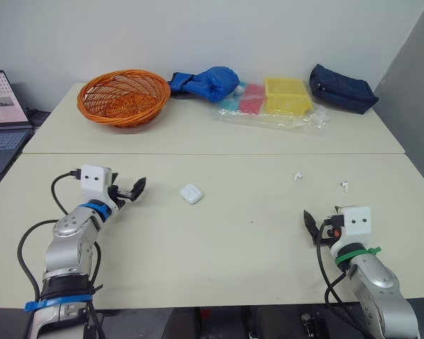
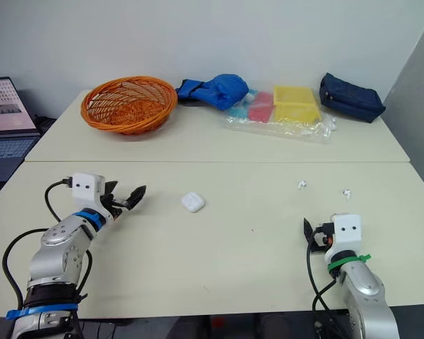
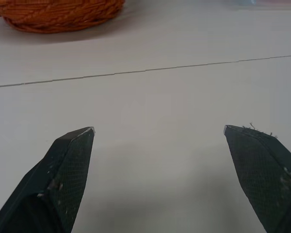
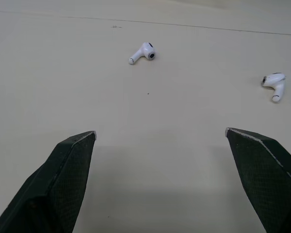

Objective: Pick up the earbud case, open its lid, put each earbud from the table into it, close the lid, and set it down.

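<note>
Two pale tables (image 1: 219,261) stood pushed together, and their seam (image 1: 212,153) crossed the middle of the head views. We saw the earbud case (image 1: 191,193) lying closed on the near table, a little left of the centre. Our left gripper (image 3: 158,128) hovered low at the centre left, near the case but apart from it, with its fingers spread wide and holding nothing. Our right gripper (image 4: 160,132) was at the lower right, close to the near table edge, also wide open and empty. Beyond it, right of centre, lay one earbud (image 1: 297,176) nearer the middle and the other earbud (image 1: 344,186) nearer the right edge, apart from each other. Between case and earbuds the surface was bare. An orange basket (image 1: 124,97), a blue cloth (image 1: 206,83), a plastic bag (image 1: 272,106) and a dark pouch (image 1: 341,88) stood on the far table, along the top of the frame.
</note>
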`<state>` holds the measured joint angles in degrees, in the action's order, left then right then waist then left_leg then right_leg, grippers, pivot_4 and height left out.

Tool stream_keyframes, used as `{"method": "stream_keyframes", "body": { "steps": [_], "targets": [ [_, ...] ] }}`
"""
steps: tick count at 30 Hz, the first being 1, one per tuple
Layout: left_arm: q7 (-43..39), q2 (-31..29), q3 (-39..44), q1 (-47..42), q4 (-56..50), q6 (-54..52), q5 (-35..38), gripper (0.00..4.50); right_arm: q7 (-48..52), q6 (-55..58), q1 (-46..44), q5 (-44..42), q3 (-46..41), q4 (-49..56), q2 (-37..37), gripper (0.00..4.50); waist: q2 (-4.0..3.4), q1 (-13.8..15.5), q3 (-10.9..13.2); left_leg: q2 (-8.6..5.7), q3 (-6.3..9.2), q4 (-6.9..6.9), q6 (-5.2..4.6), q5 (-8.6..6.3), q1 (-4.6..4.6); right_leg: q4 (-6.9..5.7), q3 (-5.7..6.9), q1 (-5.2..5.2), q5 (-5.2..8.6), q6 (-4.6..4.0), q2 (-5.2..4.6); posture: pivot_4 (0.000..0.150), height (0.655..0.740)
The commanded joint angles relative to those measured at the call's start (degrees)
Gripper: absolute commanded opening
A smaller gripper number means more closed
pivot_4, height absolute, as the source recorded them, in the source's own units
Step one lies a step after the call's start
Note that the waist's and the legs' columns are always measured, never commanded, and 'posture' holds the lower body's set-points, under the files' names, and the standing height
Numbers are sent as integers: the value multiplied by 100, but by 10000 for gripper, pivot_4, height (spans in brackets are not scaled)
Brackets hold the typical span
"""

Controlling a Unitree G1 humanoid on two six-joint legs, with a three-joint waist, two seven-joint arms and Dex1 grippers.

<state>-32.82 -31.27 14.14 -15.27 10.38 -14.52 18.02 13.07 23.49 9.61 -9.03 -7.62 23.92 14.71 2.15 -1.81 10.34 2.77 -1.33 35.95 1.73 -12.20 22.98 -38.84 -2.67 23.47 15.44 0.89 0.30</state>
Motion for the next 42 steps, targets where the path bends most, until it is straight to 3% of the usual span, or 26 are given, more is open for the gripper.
{"method": "stream_keyframes", "body": {
  "steps": [1,7,16,24,34,40,42],
  "targets": [
    [-747,-270,-284,16,-758,-67,205,44814,544,-182,-207,-74,201,201,351,45000,0,1,0,0,0,0,0,0,0,0,0,0,0,0,0,1500,7400],
    [-1742,-515,-1051,-98,-923,-347,168,44814,1968,9,-1243,-888,438,-21,991,45000,-1,-12,1,-5,-5,3,-1,0,-7,-2,-4,-2,0,0,11,1500,7400],
    [-1626,-138,-1410,-721,241,-10,-310,44814,3493,1120,-2674,-1945,1095,104,1832,45000,-1,8,1,-8,12,1,-2,-1,8,5,8,3,3,-6,42,1500,7400],
    [-1759,192,-1562,-621,384,91,-386,44814,3551,1933,-2661,-2614,956,659,2201,45000,0,10,1,-6,12,1,-2,-1,9,6,7,3,3,-5,40,1500,7400],
    [-1613,288,-1627,-836,950,549,-719,44814,3389,1828,-2742,-2510,946,572,2315,45000,0,10,1,-7,17,6,-2,0,1,-3,9,-4,2,-4,40,1500,7400],
    [-1689,317,-1597,-1015,1034,348,-655,30066,3317,1857,-2729,-2545,775,527,2335,45000,0,9,1,-8,16,8,-2,0,2,-2,9,-5,1,-2,40,1500,7400],
    [-1703,310,-1593,-1031,1059,349,-661,27700,3274,1915,-2719,-2620,716,537,2290,45000,0,10,1,-8,16,8,-2,0,4,0,10,-5,1,-2,40,1500,7400]
  ]
}}
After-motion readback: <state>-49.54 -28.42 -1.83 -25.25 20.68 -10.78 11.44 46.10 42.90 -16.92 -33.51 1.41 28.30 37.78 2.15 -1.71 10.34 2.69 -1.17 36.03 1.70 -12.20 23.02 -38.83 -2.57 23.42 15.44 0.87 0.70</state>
